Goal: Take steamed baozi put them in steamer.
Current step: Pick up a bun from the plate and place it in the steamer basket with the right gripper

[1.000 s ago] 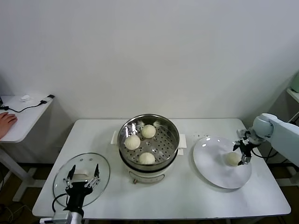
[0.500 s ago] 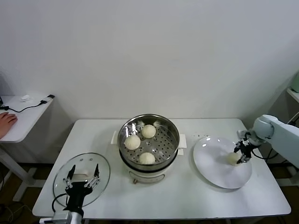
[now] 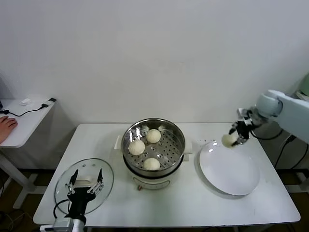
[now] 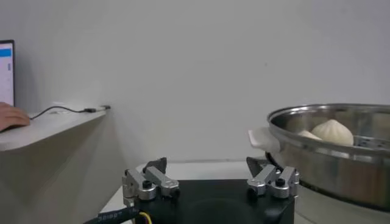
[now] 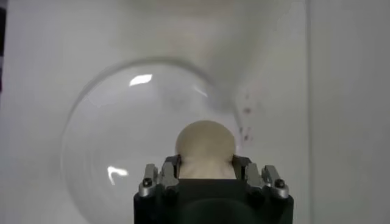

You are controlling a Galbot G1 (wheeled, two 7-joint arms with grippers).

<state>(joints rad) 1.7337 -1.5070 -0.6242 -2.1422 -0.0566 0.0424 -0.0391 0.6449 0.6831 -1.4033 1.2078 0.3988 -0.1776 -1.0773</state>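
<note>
Three cream-white baozi lie in the shiny steamer at the table's middle; one also shows over the steamer rim in the left wrist view. My right gripper is shut on the fourth baozi and holds it in the air above the far left edge of the white plate. In the right wrist view the baozi sits between the fingers, with the plate below. My left gripper is open and idle over the glass lid at the front left.
The steamer stands on a white pot base with side handles. A side table with a cable and a person's hand stands at far left. The wall is close behind the table.
My right gripper has lifted the baozi off the plate and carried it up and to the left, toward the steamer. The left arm has not moved.
</note>
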